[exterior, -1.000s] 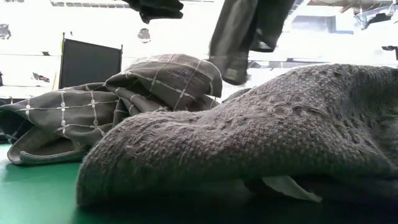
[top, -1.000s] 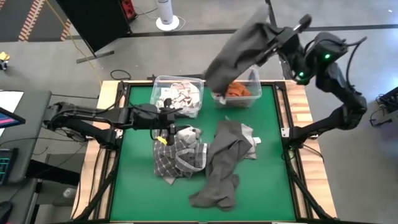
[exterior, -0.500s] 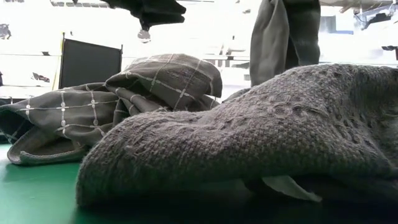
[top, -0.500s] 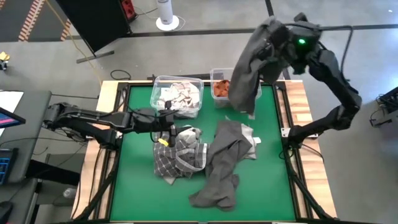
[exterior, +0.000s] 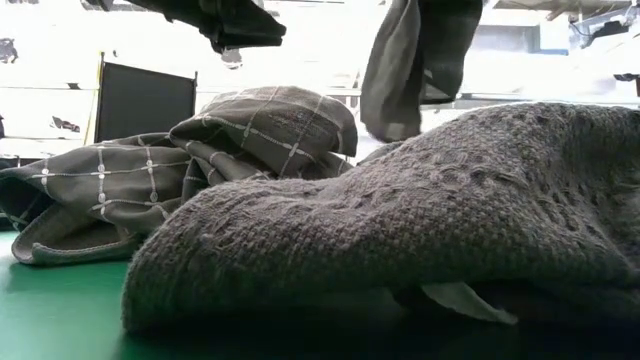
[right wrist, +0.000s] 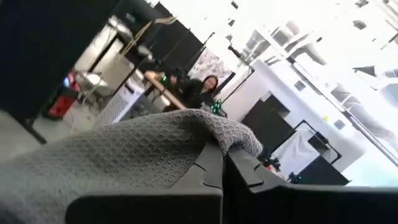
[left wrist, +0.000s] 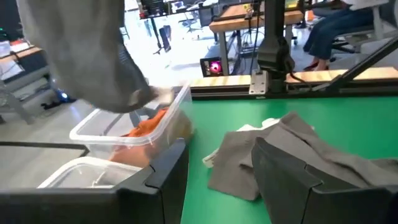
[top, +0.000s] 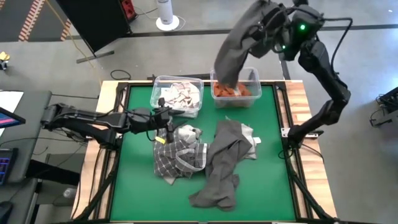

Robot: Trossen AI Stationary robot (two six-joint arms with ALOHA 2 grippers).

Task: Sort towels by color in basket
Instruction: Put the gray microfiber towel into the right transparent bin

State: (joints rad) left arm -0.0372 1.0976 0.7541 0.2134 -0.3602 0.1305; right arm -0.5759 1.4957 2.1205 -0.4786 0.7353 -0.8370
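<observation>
Dangling dark grey towel (top: pixel 233 46) from clamped right hand (top: pixel 272 25) above orange-towel bin (top: pixel 236 92), needing lowering and release; left hand (top: pixel 163 121) waiting open over pile (top: pixel 205 158).

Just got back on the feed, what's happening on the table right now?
The right gripper holds a dark grey towel high over the bin with the orange towel at the table's far edge. The left gripper waits open above the pile, beside the checked towel. Another grey towel lies unsorted on the mat.
</observation>
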